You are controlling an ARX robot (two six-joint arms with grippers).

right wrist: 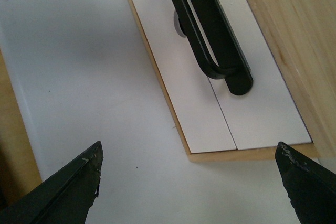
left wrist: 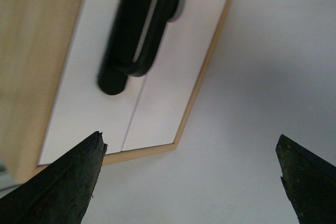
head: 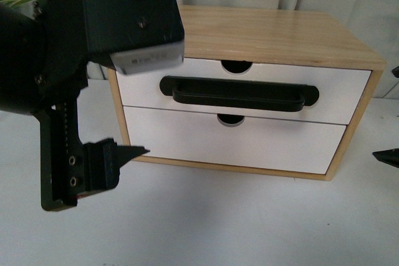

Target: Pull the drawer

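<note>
The left claw (left wrist: 189,148) is spread wide, its two dark fingertips (left wrist: 86,161) well apart, holding nothing. It hovers over the white bench (head: 218,228) near the left front corner of a light wood box (head: 274,29), with one fingertip pointing toward the box's lower left corner. The right claw (right wrist: 189,153) is likewise spread wide and empty, near the box's right front corner. The box stands toward the far edge of the bench. The drawer (head: 346,85) is the upper of two, white-fronted, with a long black bar handle (head: 240,95) and a half-round notch in its top edge. It looks closed, its front level with the lower drawer (head: 249,147)
</note>
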